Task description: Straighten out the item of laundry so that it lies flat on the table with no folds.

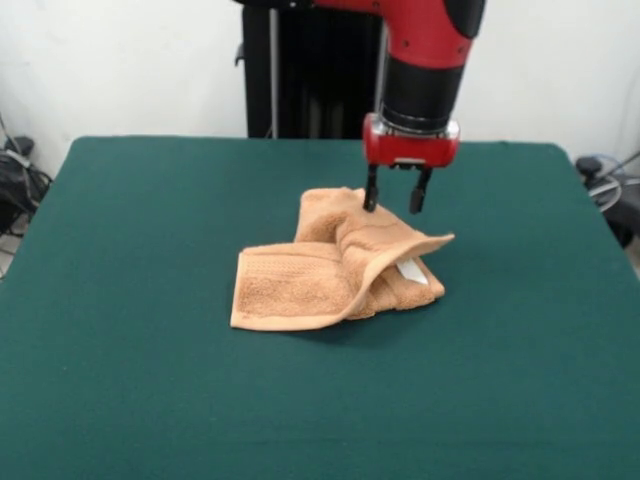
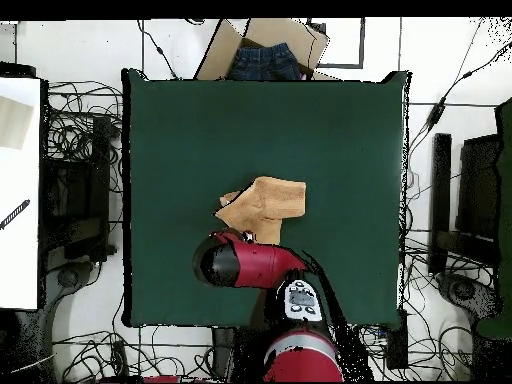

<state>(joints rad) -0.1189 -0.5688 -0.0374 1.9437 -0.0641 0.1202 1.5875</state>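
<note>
Green table (image 1: 120,300) carrying crumpled towel (image 1: 300,285) near centre, layers folded over, white tag (image 1: 412,270) showing right. Gripper (image 1: 392,205) hovering at towel's far edge, fingers parted, holding nothing; likely positioning to pinch fold.

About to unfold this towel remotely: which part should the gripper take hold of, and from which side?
Probably the raised folded-over flap of the towel, at its corner near the white tag, coming straight down. That corner stands off the layers below, so the open gripper, hovering above the towel's far part, could pinch it alone.
</note>
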